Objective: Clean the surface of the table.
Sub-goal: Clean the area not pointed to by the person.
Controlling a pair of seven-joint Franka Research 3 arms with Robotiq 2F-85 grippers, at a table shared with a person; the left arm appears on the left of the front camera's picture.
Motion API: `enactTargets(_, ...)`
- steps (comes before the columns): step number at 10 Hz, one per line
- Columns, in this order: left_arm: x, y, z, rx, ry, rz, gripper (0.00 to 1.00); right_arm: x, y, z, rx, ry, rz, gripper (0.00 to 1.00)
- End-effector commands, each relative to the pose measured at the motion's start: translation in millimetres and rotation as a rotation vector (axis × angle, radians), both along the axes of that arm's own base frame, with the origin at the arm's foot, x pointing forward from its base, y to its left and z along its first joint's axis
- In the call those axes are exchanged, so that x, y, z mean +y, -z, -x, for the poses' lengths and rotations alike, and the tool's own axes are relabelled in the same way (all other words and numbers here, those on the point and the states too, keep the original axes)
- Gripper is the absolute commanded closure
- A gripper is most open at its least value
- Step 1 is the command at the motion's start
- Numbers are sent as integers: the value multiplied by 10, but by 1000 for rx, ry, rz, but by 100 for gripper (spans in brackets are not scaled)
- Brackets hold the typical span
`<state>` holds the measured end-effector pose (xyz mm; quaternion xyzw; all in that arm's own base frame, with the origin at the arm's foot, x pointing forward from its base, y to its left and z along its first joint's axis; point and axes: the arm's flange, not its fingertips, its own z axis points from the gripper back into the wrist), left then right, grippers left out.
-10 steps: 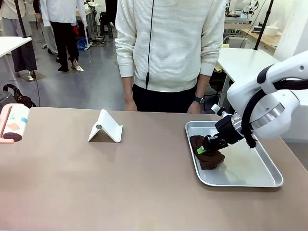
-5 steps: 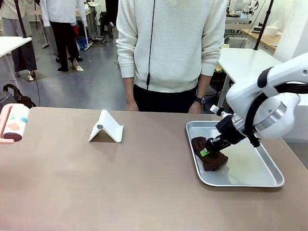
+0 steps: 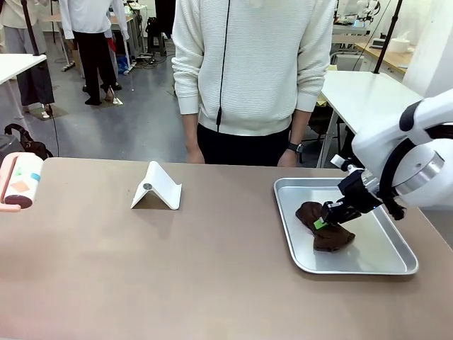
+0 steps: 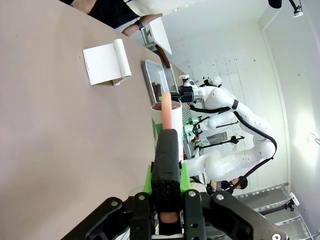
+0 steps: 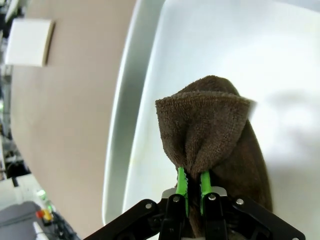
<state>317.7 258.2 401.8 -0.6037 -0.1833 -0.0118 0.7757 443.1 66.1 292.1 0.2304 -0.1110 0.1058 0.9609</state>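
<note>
- Grips the pink handle of a lint roller (image 4: 166,107) in the left gripper (image 4: 167,145) at 6 o'clock of the left wrist view, green pads pressed tight on both sides of it
- Holds that roller at 9 o'clock well above the table (image 3: 141,276) in the front view, white roll at the left edge
- Fills most of the front view with the taupe-brown table top, robot's side at 6 o'clock and far edge at 12
- Sets a shiny metal tray (image 3: 396,268) flat on the top at about 3 o'clock, near the right edge
- Pinches a fold of brown cloth (image 3: 333,239) in the right gripper (image 3: 322,222), jaws drawn together on the fabric with only a thin gap between the green pads in the right wrist view
- Leaves the rest of the cloth slumped on the tray floor, toward the tray's 9 o'clock side
- Brings the white right arm in from 3 o'clock, angled down over the tray
- Stands a white stand (image 3: 157,188), folded like a tent, at about 11 o'clock, well apart from the tray
- Places a person (image 3: 255,64) in a white ribbed sweater at 12 o'clock, close against the far edge, hands hanging low and a watch on one wrist
- Shows a white table (image 3: 361,92) behind the person at 2 o'clock
</note>
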Motion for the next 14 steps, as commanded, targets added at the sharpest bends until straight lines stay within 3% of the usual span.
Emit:
enactTargets(1,-21,-29,29,-9,-7,4,79,-459,403,29,43,133,140,89)
enactTargets(8,-21,-29,29,-9,-7,4,79,-772,456,-120,115,541,-30,89)
enactTargets(11,-21,-29,29,-9,-7,4,79,-849,308,-90,199,573,-279,89)
enactTargets(14,-21,-29,29,-9,-7,4,79,-923,80,-3,328,504,-610,89)
